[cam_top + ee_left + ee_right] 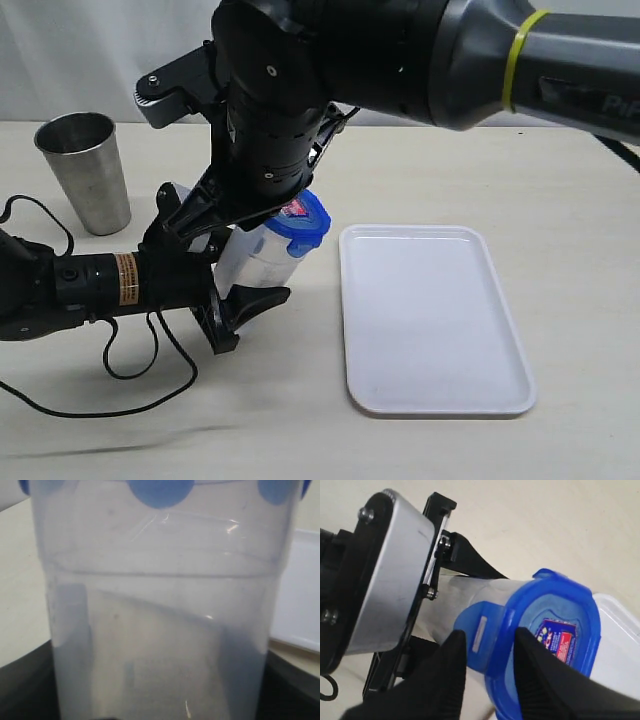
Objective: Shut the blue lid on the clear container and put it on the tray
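Note:
The clear container (262,255) is held tilted above the table, its mouth toward the tray (430,320). My left gripper (228,268) is shut on its body. In the left wrist view the container (160,630) fills the frame. The blue lid (555,630) sits on the container's rim, sticker facing out. My right gripper (490,636) reaches in from above. One finger presses the outside of a lid flap (477,635) and the other lies on the lid's top, so the flap and rim are pinched between them. The lid (305,222) shows just under the right wrist in the exterior view.
A grey metal cup (85,170) stands upright at the back left. The white tray lies flat to the right of both grippers, with nothing on it. The left arm's cable (130,370) loops on the table in front of it.

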Tool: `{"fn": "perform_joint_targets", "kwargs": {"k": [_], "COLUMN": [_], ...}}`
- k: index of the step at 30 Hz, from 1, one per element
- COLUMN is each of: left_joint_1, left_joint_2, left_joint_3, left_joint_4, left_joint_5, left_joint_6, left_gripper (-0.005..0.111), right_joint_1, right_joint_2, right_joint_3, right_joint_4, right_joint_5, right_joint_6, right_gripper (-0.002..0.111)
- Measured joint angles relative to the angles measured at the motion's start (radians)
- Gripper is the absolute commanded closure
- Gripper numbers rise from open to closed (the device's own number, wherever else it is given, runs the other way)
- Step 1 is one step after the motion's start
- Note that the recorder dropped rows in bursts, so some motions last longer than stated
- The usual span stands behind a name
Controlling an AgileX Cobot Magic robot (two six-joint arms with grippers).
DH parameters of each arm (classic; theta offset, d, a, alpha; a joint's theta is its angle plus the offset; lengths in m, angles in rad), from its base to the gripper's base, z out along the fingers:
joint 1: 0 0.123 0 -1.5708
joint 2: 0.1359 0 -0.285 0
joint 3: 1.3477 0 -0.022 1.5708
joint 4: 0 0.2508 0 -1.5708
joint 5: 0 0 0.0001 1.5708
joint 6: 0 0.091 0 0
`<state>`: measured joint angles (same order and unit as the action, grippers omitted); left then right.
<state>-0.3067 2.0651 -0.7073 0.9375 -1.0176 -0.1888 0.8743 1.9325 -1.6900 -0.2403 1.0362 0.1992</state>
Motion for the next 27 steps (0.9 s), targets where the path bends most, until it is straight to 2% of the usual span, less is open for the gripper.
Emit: {"fn": "perform_joint_targets", "kwargs": {"k": [7,13,14,17,19,27], "left_joint_1": [0.002,0.002,0.002,0.000,0.000,0.000], "left_joint_2": [0.002,0.002,0.002,0.002,0.000,-0.001], "left_joint_3": [0.000,0.000,0.000,0.000,0.000,0.000], "left_joint_4": [-0.016,-0.019,-0.019,0.001,0.010,0.029], "left_joint_5": [0.000,0.000,0.000,-0.027,-0.085,-0.137], "left_joint_6": [-0.009,-0.011,-0.011,-0.004,0.006,0.009], "left_gripper": [0.107,0.107,0.107,0.107,0.107,0.107], "right_joint_1": [0.062,0.066,0.066,0.065,0.067,0.068], "right_joint_2": [0.047,0.032,0.025,-0.019,-0.066,-0.261], "right_joint_3": [-0.010,-0.012,-0.010,0.004,0.014,0.053], "right_joint_4": [-0.172,-0.171,-0.159,-0.080,-0.031,-0.007], "right_joint_5": [0.033,0.027,0.020,-0.004,0.000,0.002], "right_joint_6": [-0.007,-0.043,-0.056,-0.102,-0.127,-0.135], "right_gripper": [0.094,0.092,0.090,0.070,0.063,0.062]}}
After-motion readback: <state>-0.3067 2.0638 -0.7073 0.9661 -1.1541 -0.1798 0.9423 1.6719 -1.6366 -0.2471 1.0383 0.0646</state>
